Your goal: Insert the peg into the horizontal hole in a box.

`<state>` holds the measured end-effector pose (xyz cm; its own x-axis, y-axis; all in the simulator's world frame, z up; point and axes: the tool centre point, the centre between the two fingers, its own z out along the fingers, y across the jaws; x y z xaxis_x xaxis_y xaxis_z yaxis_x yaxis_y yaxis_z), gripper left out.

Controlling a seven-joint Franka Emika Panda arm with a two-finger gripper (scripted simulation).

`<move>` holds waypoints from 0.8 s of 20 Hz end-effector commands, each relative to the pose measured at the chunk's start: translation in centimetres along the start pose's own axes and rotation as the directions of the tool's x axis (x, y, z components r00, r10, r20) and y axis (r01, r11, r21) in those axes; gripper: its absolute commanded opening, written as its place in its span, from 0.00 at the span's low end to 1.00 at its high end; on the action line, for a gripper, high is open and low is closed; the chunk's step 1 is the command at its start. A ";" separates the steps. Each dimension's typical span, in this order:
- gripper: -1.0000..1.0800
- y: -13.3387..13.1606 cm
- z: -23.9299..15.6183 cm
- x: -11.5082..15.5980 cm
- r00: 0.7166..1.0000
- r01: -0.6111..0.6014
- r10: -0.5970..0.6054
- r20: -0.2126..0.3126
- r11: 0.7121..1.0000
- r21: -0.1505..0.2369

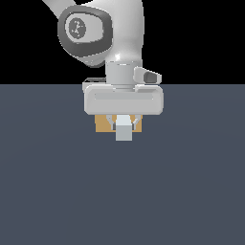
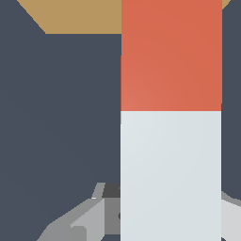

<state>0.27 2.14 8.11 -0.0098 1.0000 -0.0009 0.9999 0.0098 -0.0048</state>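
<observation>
A dark grey floor point(image 1: 57, 191) is seen across the lower part of the exterior view. The arm point(image 1: 110, 33) is lowered over it, its gripper point(image 1: 124, 125) pointed down. The tan box point(image 1: 102, 124) is seen just behind the gripper, largely hidden by it; the hole cannot be seen. The peg point(image 2: 171, 141) is clamped between the jaws, held level, its pale end faced toward the exterior camera and its red end reaching to the box point(image 2: 80, 16) in the wrist view
</observation>
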 end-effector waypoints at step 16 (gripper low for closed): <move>0.00 0.1 -0.3 10.0 1.000 0.002 -0.002 -0.001 1.000 -0.006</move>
<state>0.09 11.66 8.25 -0.0139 0.9999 -0.0002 0.9999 0.0139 -0.0021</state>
